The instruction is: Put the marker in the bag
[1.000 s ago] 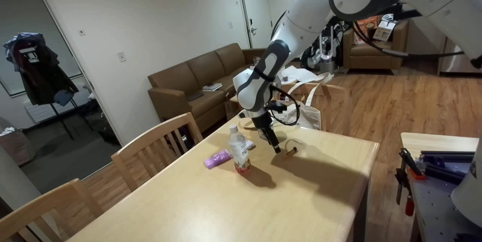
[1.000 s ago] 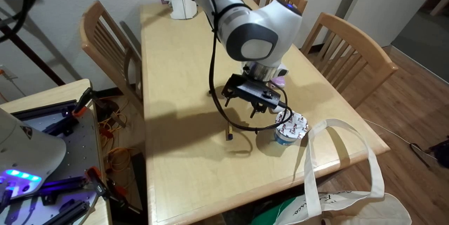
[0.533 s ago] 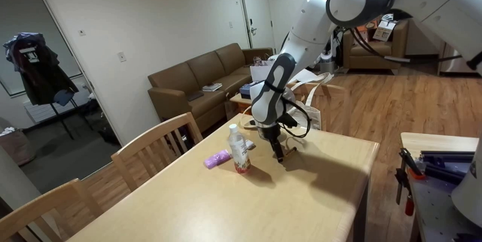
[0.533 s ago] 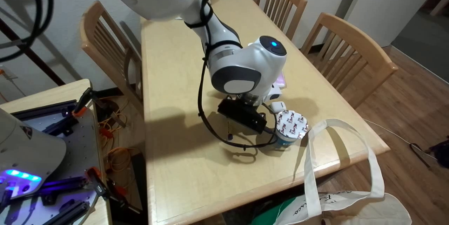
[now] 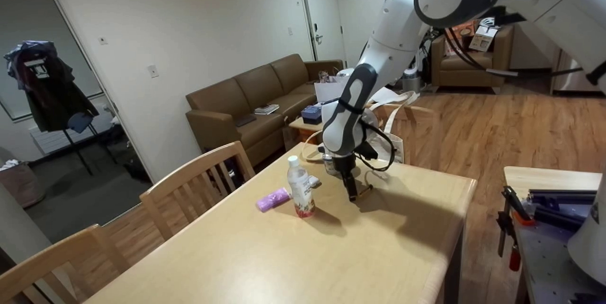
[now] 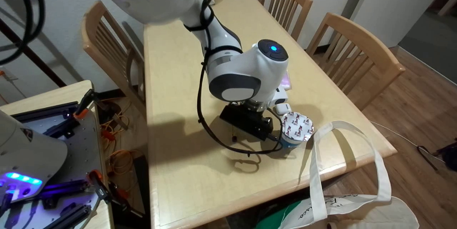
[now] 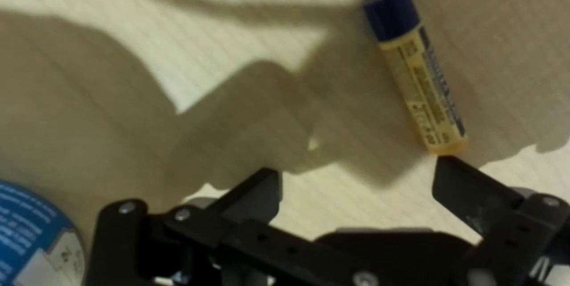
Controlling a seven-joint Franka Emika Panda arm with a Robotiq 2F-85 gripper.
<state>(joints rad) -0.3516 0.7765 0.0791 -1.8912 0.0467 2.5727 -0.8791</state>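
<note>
Counter [image 5: 265, 256]: pale wood, fine grain, slight gloss, rounded edge; arm [image 6: 228, 65] throws a dark shadow over part of it. Slat-back wooden chairs [image 6: 362, 40] around it. Room: off-white wall [image 5: 189, 24], white door [image 5: 324, 10], brown sofa [image 5: 255, 81], brown armchair [image 5: 466, 62] with a box [image 5: 483, 39] on it, wood plank floor [image 5: 544, 129], coats [image 5: 42, 86] hanging at the far side. Arm base sits on a separate stand [image 6: 82, 154], blue lights on.

Pincer [image 7: 356, 179] low over counter, jaws wide apart, holding nothing. Marker [image 7: 418, 81], short, yellow, dark blue cap, lies flat on counter, just past the tip of the right-hand jaw in the wrist view; touching or not, can't tell. Bag [image 6: 378, 216], cream tote, at counter's end, straps up, well apart from marker.

Text: marker has dark print running lengthwise, too blurred to read. Jar [image 7: 26, 232] has blue label, pale small print, unreadable; lid [image 6: 297, 126] carries a repeated motif, too small to read. Bag front: dark script, creased, can't read in full. Bottle [image 5: 300, 188]: white cap, pale label, dark lettering, red pattern near base, brand unclear. Purple roll [image 5: 273, 200] near bottle. White case [image 6: 283, 108] just beside jar.
</note>
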